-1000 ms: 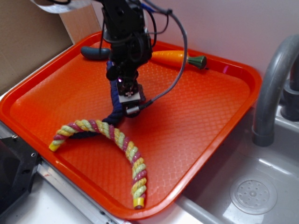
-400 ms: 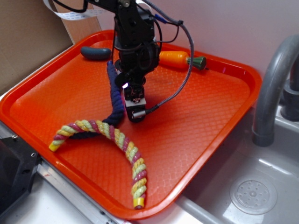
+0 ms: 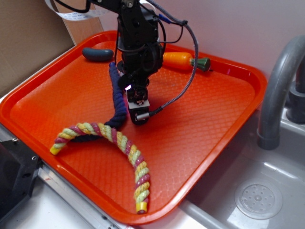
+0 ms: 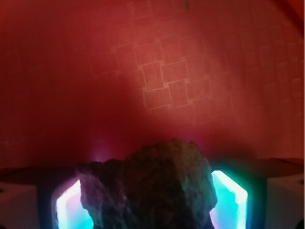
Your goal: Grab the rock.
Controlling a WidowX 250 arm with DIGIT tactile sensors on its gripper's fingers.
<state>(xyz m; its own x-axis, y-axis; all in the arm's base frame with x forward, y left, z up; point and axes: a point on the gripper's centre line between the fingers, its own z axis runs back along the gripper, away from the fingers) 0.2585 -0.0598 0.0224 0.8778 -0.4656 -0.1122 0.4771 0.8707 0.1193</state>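
In the wrist view the rock (image 4: 150, 186), a lumpy brown-grey stone, fills the gap between my gripper's (image 4: 151, 206) two glowing pads (image 4: 231, 200). Both pads press against its sides, so the gripper is shut on it. The textured orange tray (image 4: 162, 81) lies beyond the stone. From the exterior camera my gripper (image 3: 137, 98) hangs over the middle of the tray (image 3: 205, 138), to the right of a navy rope (image 3: 116, 93). The fingers and the small camera block hide the rock in that view.
A carrot toy (image 3: 177, 60) and a smooth navy oblong object (image 3: 97, 54) lie along the tray's back rim. A multicoloured rope (image 3: 119, 140) curves across the front. A grey faucet (image 3: 279, 90) and sink (image 3: 257, 195) are on the right, cardboard (image 3: 28, 38) at the left.
Over the last second the arm has shifted a little right, away from the navy rope. Since 0.4 s ago it has barely moved.
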